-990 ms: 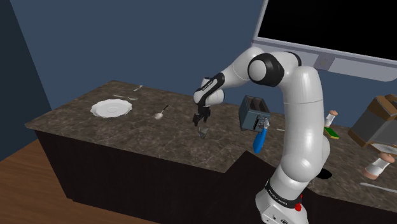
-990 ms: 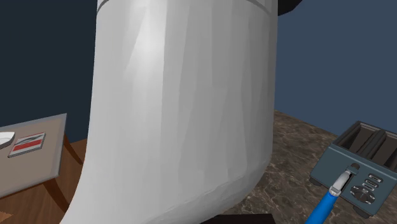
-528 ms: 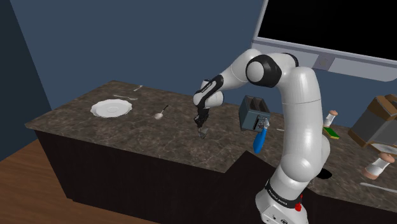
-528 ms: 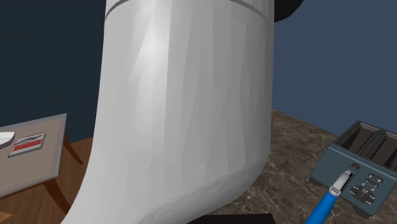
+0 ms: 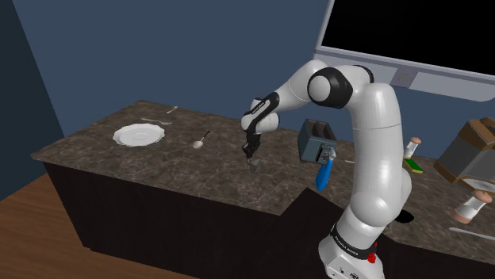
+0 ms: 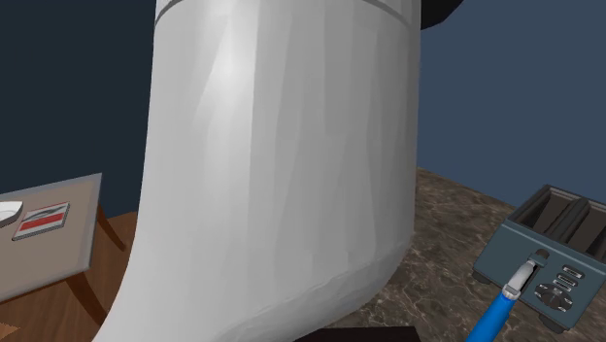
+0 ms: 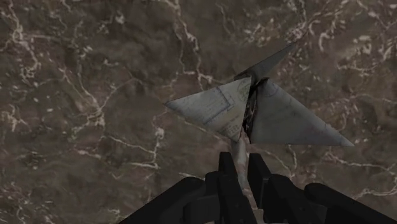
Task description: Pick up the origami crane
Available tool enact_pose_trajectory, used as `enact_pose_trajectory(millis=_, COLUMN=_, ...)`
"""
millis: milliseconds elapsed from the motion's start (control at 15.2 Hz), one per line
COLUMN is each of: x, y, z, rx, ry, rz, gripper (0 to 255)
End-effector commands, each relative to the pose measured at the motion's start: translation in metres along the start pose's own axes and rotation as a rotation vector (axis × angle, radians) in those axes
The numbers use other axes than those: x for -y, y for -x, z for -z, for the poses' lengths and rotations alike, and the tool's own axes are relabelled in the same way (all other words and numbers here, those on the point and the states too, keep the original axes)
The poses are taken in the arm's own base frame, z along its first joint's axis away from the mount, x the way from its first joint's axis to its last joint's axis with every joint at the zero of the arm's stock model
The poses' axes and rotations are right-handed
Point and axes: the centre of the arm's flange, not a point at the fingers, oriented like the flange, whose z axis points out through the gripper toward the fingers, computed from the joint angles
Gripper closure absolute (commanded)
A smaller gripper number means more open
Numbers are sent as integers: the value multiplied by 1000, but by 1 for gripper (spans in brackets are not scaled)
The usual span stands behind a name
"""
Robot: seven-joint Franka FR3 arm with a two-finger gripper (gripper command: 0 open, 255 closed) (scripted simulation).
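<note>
Clasping a thin fold of the paper crane (image 7: 267, 114), the gripper (image 7: 242, 177) has its two black fingers (image 7: 226, 172) drawn in narrow, with only that strip of paper between them. The crane is pale grey-white with faint printed lines. Its wings spread out flat beyond the fingertips over a dark brown, white-veined stone counter (image 7: 95, 95).

In the shoulder view the gripper (image 5: 252, 157) sits just left of the frame's middle, pointing down. The crane (image 5: 255, 166) shows as a small grey shape right under it, low at the counter (image 5: 159, 162). Whether the crane rests on the stone or hangs just clear of it cannot be told. The white arm (image 5: 373, 143) rises from the stand (image 5: 349, 257) at lower right and bends over to the left.

Toward the left of that frame, a white plate (image 5: 139, 135) lies on the counter. A spoon (image 5: 200, 143) lies between the plate and the crane, apart from both. Right of the gripper stands a blue-grey toaster (image 5: 316, 141), and a blue-handled tool (image 5: 323, 174) is just below it.

In the second exterior view the arm (image 6: 282, 165) takes up the middle of the frame. The toaster (image 6: 554, 257) and the blue-handled tool (image 6: 497, 316) sit at the lower right on the counter (image 6: 442, 267). A grey table (image 6: 83, 209) with a red-and-white card (image 6: 41, 220) shows at the left edge.
</note>
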Motion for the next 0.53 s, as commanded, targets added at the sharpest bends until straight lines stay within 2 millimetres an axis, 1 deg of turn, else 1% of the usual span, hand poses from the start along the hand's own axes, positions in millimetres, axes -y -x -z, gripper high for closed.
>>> enact_pose_trajectory(millis=0, x=-1, y=0, z=10, rx=0, ry=0, rz=0, gripper=255)
enact_pose_trajectory(millis=462, x=-1, y=-1, z=47, rx=0, ry=0, rz=0, gripper=255)
